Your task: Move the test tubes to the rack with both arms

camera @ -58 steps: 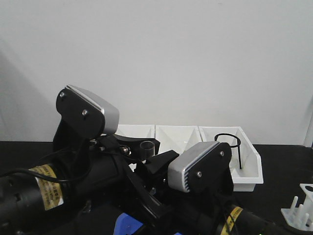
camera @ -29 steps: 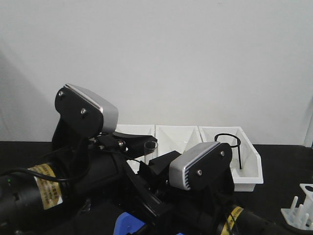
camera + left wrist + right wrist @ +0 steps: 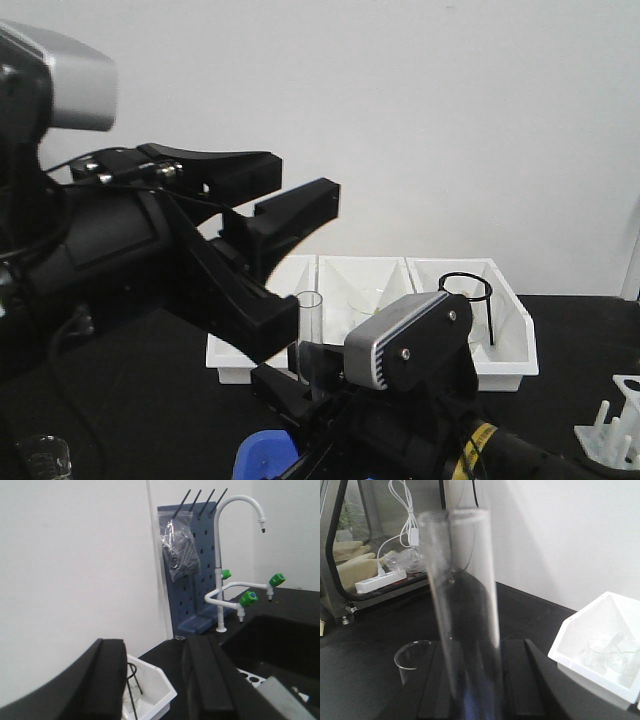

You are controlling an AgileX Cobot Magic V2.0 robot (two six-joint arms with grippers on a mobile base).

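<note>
The right gripper is closed on one test tube. The tube stands upright between the two black fingers, mouth up, blurred in the right wrist view. In the front view the same tube rises just ahead of the right arm, whose silver-grey cap sits beside it. A yellow label on this arm carries print too small to read.

One glass beaker stands on the black bench top near the tube, to its left. One blue tray shows at the bottom edge of the front view, partly hidden by the arm.

The rack sits at the lower right corner of the front view, cut by the frame, with white pegs upright. It is well apart from the tube, with bare bench top between it and the bins.

The left gripper hangs high above the bench with its fingers spread and nothing between them.

Three white bins stand in a row against the white wall. The right one holds a black wire ring stand, and small clear glassware lies in the middle one.

Farther off, the left wrist view shows one white faucet with three green handles over a dark sink. Behind it are a blue pegboard and a hanging plastic bag.
</note>
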